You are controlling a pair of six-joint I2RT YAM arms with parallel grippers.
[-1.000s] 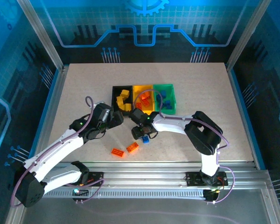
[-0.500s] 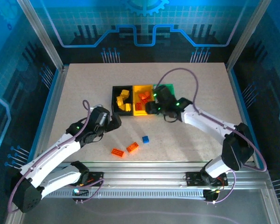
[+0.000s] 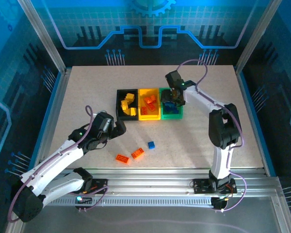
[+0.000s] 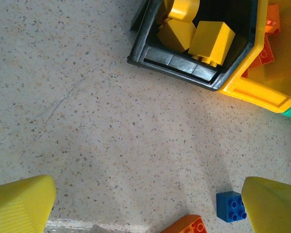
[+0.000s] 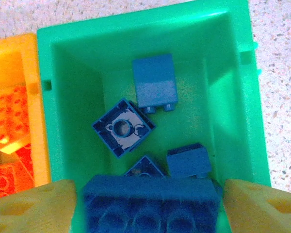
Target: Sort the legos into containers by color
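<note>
Right wrist: right fingers [image 5: 34,204] release a blue brick [image 5: 150,201] over bricks [image 5: 154,80] in the green bin [image 5: 136,34]; left fingers [image 4: 19,204] wide.

The black bin [image 3: 118,103] holds yellow bricks [image 3: 128,102], the yellow bin [image 3: 149,117] orange bricks [image 3: 149,101], the green bin [image 5: 136,31] blue bricks [image 5: 154,81] under a long blue brick [image 5: 150,213] just released by the right tool [image 5: 148,194]; two loose orange bricks [image 3: 137,153] and a small blue brick [image 3: 151,144] lie on the tabletop [image 3: 87,97].

You're getting nothing readable here: no text, label, brand or number is coming through on any surface. The closest thing to a sign is a gear emblem [image 3: 153,5] with circuit lines on the back panel [image 3: 87,24] at 12 o'clock, and it's carrying no letters.
</note>
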